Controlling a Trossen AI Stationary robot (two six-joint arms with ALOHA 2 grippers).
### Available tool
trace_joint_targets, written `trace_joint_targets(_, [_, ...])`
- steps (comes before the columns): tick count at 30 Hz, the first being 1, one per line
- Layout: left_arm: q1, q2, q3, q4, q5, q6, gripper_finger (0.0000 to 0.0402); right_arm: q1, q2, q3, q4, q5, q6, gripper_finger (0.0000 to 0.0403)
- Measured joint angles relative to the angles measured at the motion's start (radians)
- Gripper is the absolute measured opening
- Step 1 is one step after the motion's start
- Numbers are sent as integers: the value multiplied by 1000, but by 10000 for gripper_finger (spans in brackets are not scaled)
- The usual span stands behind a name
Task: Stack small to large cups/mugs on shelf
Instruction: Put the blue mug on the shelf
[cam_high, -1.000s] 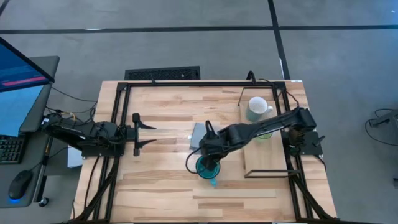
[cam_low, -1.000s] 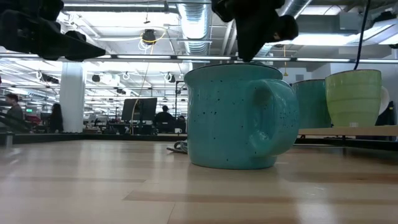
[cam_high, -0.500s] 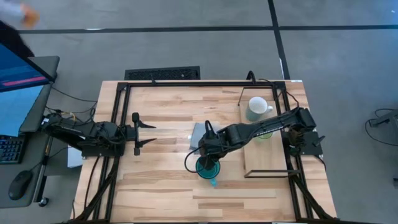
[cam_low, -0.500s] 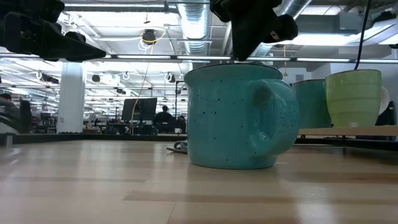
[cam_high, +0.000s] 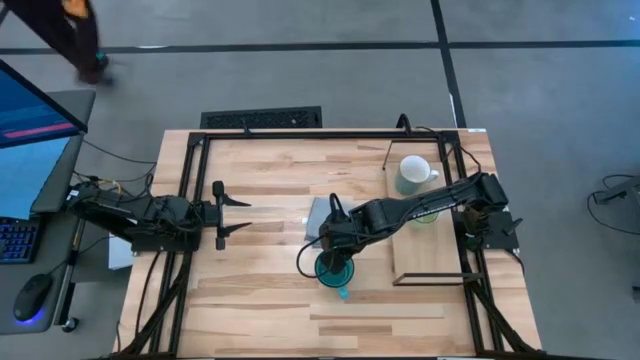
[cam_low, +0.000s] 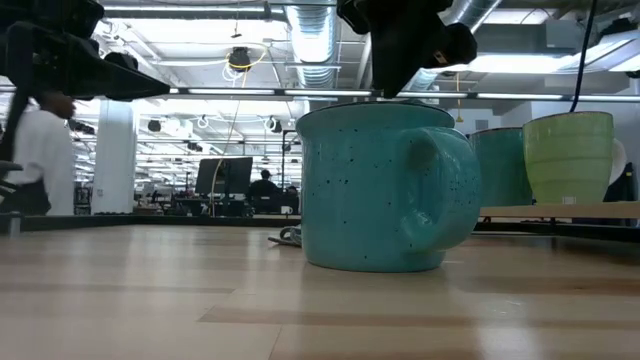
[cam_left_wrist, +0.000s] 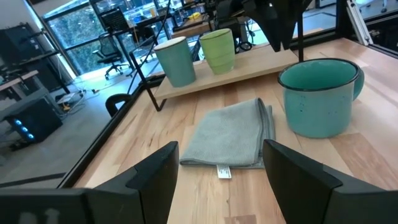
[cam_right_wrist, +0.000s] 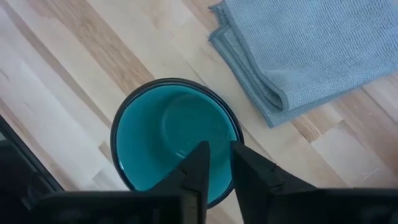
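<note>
My right claw (cam_right_wrist: 214, 163) hangs over the teal mug (cam_high: 333, 268) at the lower middle of the table, fingers nearly together (gripping nothing yet), and if I pinch the rim crooked, the mug could tip before reaching the shelf (cam_high: 430, 255).

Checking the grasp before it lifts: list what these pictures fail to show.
- High view: the right gripper covers most of the teal mug, and the right arm crosses the green mug.
- Right wrist view: fingers hide the rim they approach; contact unclear.
- Low view: the teal mug hides part of the shelf.
</note>
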Motion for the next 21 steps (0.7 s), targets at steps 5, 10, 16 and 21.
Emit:
trace_joint_targets(5, [0,0,0,-1,0,-1,224,0,0,0,0,-2,-9,137])
trace_joint_targets(10, [0,0,0,-1,0,-1,224,1,0,0,1,-3,-61,181])
trace_joint_targets(16, [0,0,0,-2,-1,0,224,4,0,0,9,-3,-71,208])
trace_joint_targets(21, [0,0,0,-7,-1,0,224,0,0,0,2,-3,-61,212])
